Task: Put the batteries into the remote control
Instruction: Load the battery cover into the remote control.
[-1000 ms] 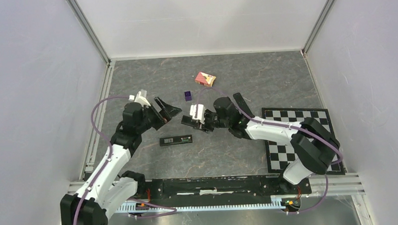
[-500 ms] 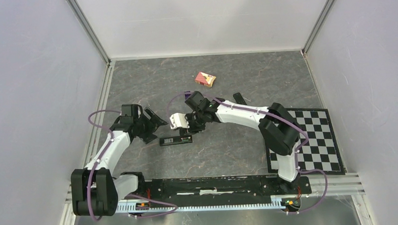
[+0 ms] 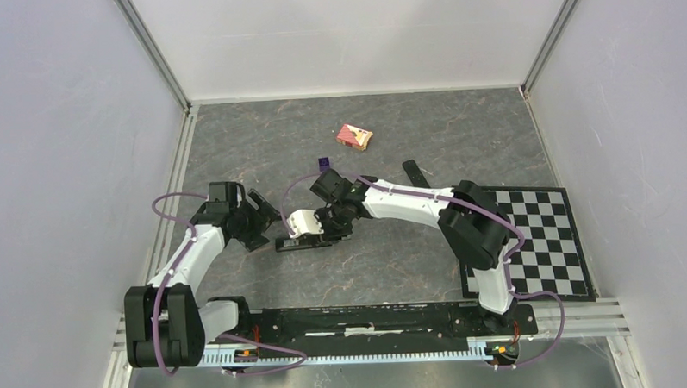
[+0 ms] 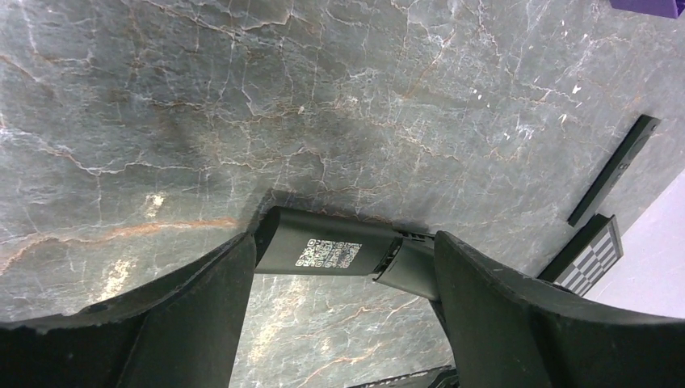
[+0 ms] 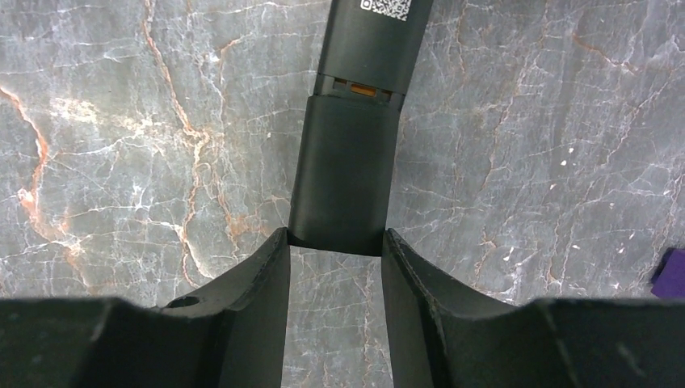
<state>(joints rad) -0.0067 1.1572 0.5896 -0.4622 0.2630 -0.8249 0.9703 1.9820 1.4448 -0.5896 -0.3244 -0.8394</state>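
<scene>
The remote control (image 3: 290,244) lies flat on the grey table, a slim black bar with a pale code patch. My right gripper (image 3: 324,236) is down at its right end. In the right wrist view the fingertips press both sides of the remote's (image 5: 347,162) near end, so the gripper (image 5: 335,238) is shut on it. A slit across the body shows a bit of orange. My left gripper (image 3: 270,215) stands open at the remote's left end. In the left wrist view the remote (image 4: 323,250) lies across, just beyond the wide tips (image 4: 343,242). The batteries are out of view.
A small purple cube (image 3: 324,163) sits just behind the right arm. A red-and-white box (image 3: 354,137) lies farther back. A loose black strip (image 3: 414,172) rests by the checkerboard mat (image 3: 531,239) at the right. Pale walls close in three sides.
Both arms came down to the remote. The right gripper moved down onto its right end. The left gripper dropped to its left end with its jaws slightly narrower.
</scene>
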